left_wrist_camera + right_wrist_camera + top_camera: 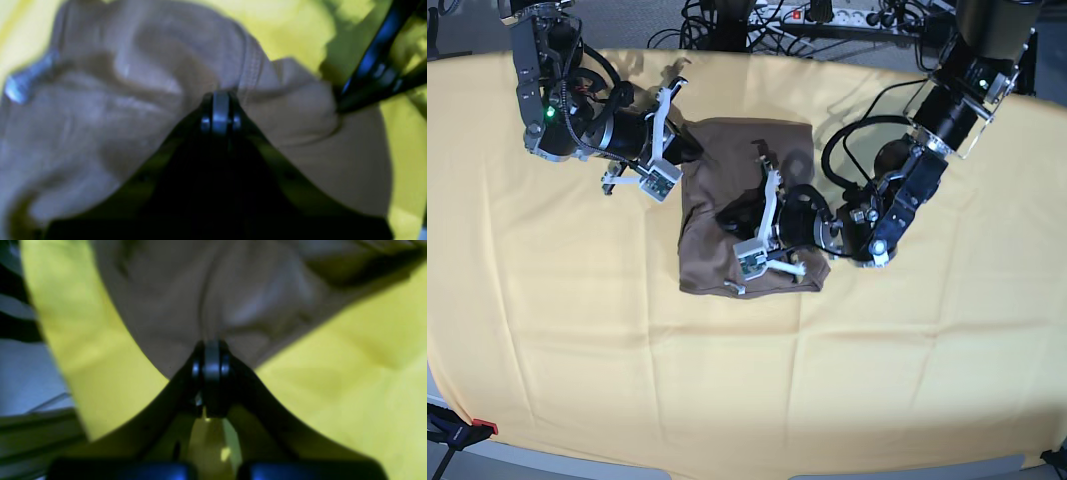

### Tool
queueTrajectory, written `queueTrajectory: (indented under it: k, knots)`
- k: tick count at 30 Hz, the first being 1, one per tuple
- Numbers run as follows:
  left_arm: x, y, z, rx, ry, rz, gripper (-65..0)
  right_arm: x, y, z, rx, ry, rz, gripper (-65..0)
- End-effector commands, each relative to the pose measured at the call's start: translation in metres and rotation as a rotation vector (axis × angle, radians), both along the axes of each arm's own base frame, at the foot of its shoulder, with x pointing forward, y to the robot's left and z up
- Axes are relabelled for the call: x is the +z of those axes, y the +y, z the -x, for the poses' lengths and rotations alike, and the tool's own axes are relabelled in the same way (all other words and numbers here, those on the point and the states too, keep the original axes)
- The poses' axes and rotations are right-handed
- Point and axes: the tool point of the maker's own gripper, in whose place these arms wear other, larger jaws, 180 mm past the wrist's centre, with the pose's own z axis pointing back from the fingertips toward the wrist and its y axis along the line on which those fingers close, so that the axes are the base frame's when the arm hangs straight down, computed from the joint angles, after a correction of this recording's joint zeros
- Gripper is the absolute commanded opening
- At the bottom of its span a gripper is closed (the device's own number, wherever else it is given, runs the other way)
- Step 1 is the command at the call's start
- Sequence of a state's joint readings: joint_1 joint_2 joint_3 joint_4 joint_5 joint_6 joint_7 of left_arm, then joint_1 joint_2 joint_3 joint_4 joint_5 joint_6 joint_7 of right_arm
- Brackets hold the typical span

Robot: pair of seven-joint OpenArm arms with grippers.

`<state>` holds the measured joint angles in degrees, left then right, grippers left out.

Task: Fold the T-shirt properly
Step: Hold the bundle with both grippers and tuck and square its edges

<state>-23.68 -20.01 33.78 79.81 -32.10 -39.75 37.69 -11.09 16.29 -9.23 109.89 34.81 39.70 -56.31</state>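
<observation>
Both claws are shut and empty above the T-shirt (717,250): left gripper (220,96) hovers over mid-shirt, right gripper (211,345) hovers over the shirt's edge.

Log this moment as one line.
T-shirt: partly folded on yellow cloth | left tool: shut, empty above T-shirt | right tool: shut, empty above T-shirt

I see a large yellow cloth (577,330) spread over the desk, lightly creased. Beyond its far edge, black cables (727,25) and a white power strip (822,14) lie tangled.
</observation>
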Motion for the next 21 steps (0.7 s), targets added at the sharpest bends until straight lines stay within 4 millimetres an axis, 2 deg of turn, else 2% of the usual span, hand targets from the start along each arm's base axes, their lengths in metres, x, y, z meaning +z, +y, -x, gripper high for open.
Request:
queueTrajectory:
  k: [1, 5, 7, 10, 14, 18, 21]
  knots:
    - [0.003, 0.003, -0.007, 0.012, -0.016, 0.01, -65.0, 0.007, -0.001, -0.004, 0.002, -0.031, -0.008, -65.0]
    - [-0.013, 0.006, 0.001, 0.043, 0.033, 0.035, -65.0, -0.006, -0.007, 0.007, -0.002, -0.002, 0.041, -65.0]
    - [-0.008, 0.005, -0.004, 0.039, 0.014, 0.036, -65.0, -0.012, -0.01, 0.012, -0.002, 0.013, 0.067, -65.0]
    - [0.016, 0.001, -0.022, 0.026, -0.056, 0.048, -65.0, -0.011, -0.011, 0.013, -0.007, 0.019, 0.074, -65.0]
    - [0.065, -0.007, -0.039, 0.005, -0.134, 0.107, -65.0, 0.005, -0.008, 0.007, -0.025, -0.028, 0.06, -65.0]
    - [0.105, -0.004, -0.04, 0.002, -0.11, 0.16, -65.0, 0.023, -0.004, 0.003, -0.022, -0.084, 0.047, -65.0]
    - [0.123, 0.007, -0.034, 0.016, -0.037, 0.223, -65.0, 0.033, -0.003, 0.001, -0.021, -0.115, 0.037, -65.0]
